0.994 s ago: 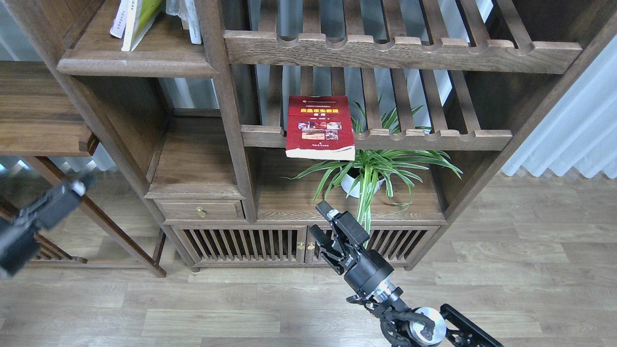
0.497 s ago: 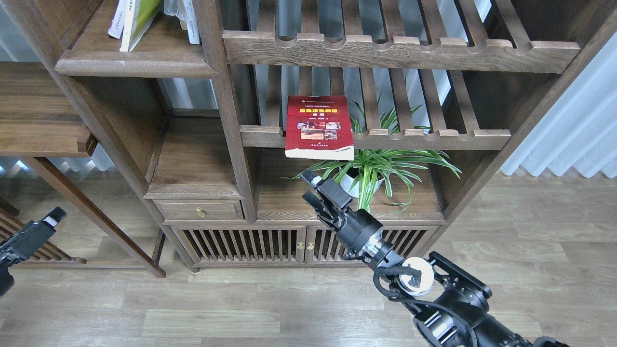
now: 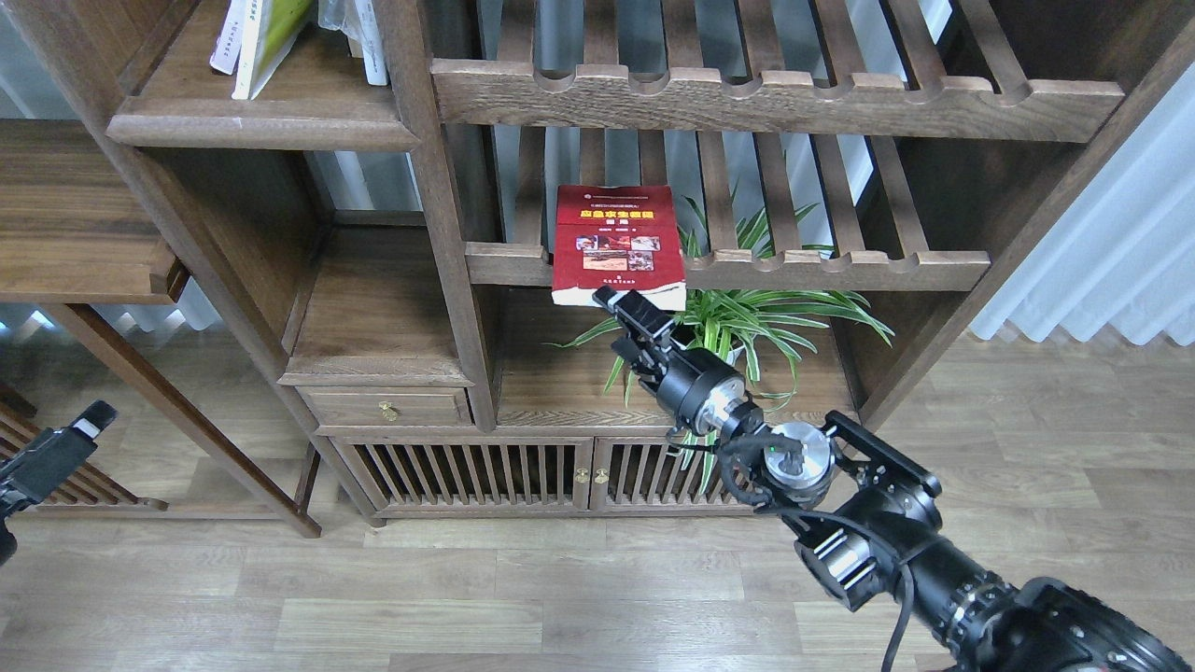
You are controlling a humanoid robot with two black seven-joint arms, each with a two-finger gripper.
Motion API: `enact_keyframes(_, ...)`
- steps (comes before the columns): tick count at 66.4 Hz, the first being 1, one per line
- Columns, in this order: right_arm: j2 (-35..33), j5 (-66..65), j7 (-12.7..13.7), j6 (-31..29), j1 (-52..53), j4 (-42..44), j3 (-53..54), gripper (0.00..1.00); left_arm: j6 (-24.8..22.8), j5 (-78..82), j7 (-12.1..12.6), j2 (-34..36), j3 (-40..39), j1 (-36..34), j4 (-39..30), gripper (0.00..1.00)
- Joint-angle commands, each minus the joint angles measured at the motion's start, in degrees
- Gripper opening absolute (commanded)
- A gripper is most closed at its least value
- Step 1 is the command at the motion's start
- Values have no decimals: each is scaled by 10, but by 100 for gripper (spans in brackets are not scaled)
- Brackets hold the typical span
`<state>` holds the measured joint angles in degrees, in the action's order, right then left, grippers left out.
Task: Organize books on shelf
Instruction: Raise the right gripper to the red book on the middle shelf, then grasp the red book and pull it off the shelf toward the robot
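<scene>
The dark red book [image 3: 616, 238] lies flat on a slatted shelf [image 3: 840, 271] and overhangs its notched front rail. My right gripper [image 3: 618, 322] is open just below the book's front edge, with its upper finger [image 3: 624, 308] at that edge. A yellow-green book [image 3: 271, 37] stands between pale books [image 3: 224, 37] on the solid plank shelf [image 3: 261, 121] at the top left. My left gripper [image 3: 56, 453] is low at the left edge, far from the shelves. I can't tell whether it is open.
A potted spider plant [image 3: 719, 327] stands right behind my right gripper on the lower board. A small drawer [image 3: 387, 408] and slatted cabinet doors [image 3: 485, 476] are below. A side table [image 3: 75, 233] stands at the left. White curtains [image 3: 1111, 233] hang at the right.
My right arm has reached forward, from in front of the cabinet doors to the red book's front edge. My left arm has dropped down and left.
</scene>
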<state>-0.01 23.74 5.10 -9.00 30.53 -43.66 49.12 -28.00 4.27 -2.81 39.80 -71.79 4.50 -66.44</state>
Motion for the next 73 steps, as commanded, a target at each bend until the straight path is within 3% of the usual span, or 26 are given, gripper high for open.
enact_keyframes(1,0,17,-2,11,16,14,1,98,0,0,0,0,-1,0,0,100)
enact_keyframes(15,0,37,-7,24,27,16,4,97,0,0,0,0,-3,0,0,100)
enact_keyframes(28,0,65,-8,24,29,17,3,87,0,0,1,0,-6,0,-1,100)
enact_keyframes(38,0,68,-11,24,29,16,-2,74,0,1,1,1,-13,0,-1,100)
enact_keyframes(40,0,68,-11,24,29,16,-3,65,0,1,2,1,-18,0,-2,100)
enact_keyframes(52,0,68,-11,23,29,16,-7,46,0,1,11,2,-33,0,-2,100)
enact_keyframes(61,0,68,-11,20,28,16,-10,40,0,1,14,2,-40,0,-3,100)
enact_keyframes(73,0,71,-11,4,28,16,-20,20,0,1,15,2,-41,0,-4,100)
